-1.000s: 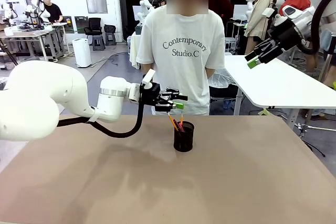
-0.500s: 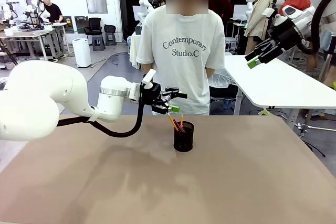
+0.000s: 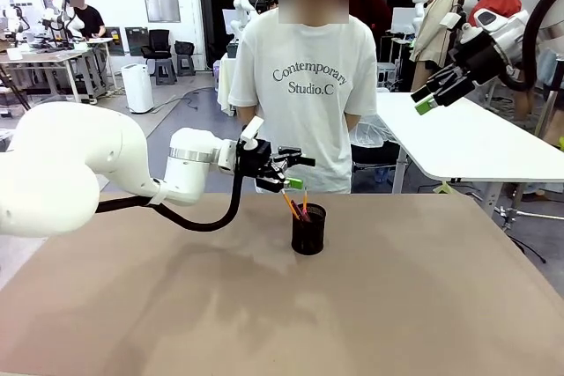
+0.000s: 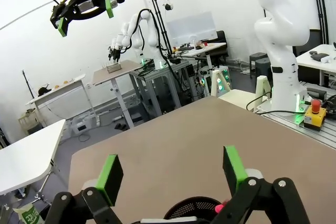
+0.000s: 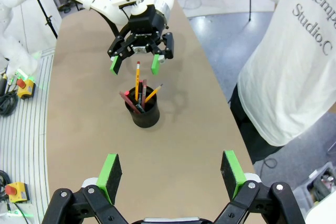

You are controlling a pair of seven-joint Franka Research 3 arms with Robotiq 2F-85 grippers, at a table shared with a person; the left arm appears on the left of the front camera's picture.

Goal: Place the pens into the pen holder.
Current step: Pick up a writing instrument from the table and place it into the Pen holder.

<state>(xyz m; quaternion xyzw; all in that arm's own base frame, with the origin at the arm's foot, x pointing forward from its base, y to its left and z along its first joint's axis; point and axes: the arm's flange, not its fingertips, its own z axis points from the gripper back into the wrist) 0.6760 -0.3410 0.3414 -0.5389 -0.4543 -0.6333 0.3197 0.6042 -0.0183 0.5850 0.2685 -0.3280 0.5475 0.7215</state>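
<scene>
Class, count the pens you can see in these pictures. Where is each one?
At least 4, all standing in the pen holder: two yellow-orange pencils, reddish-brown pencil, black pen with a red end. More may be hidden inside.

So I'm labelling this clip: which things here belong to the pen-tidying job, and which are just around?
Part of the job:
- pen holder, black mesh cup on the brown table
- pens standing in it
- left gripper, open just above the pens

Just around:
- right gripper, open, raised off to the side
- person in a white T-shirt behind the table
- white side table
</scene>
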